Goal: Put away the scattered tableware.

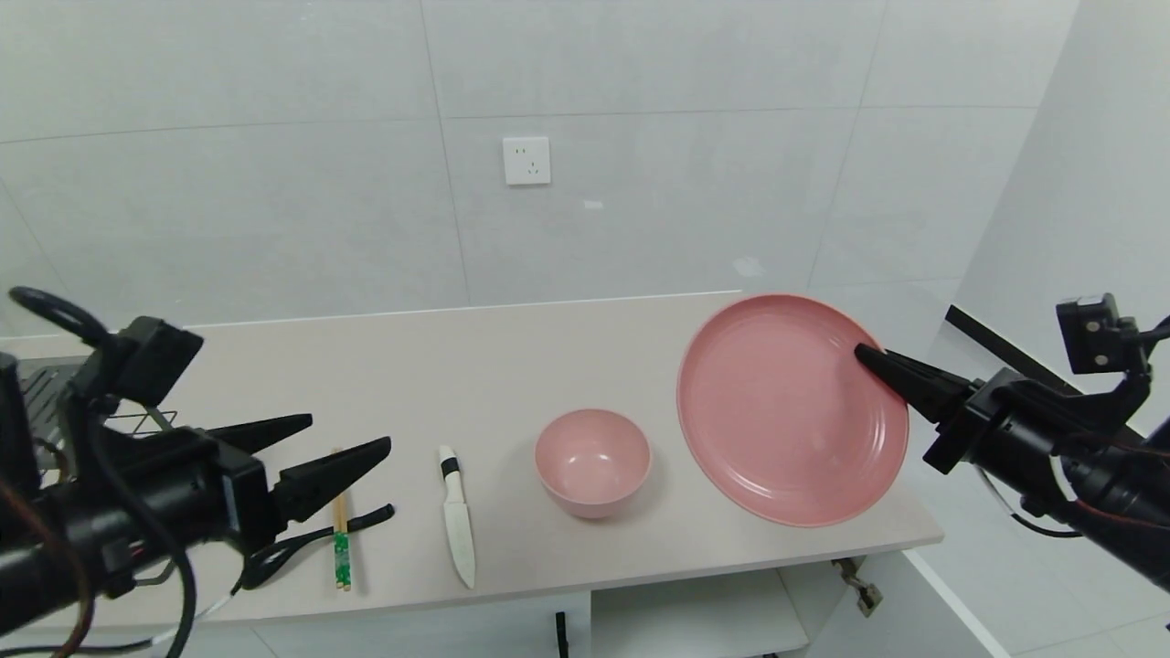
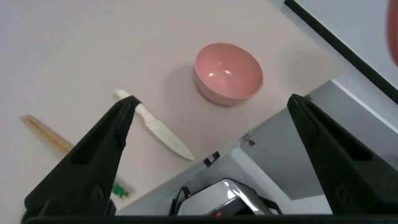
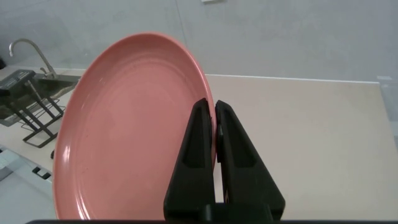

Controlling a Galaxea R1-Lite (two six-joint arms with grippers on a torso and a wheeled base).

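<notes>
Pink round plate [image 1: 786, 411], shallow with ringed rim, pinched tilted in right claw [image 1: 862, 351]; left claw [image 1: 349, 431] gapes wide.

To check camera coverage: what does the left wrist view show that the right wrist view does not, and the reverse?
Left wrist, not right: pink bowl, knife, chopsticks, open left gripper. Right wrist, not left: right gripper shut on the rim of the pink plate, faucet, wire rack. Shared: the countertop; perhaps the plate, a pink sliver in the left wrist view.
</notes>
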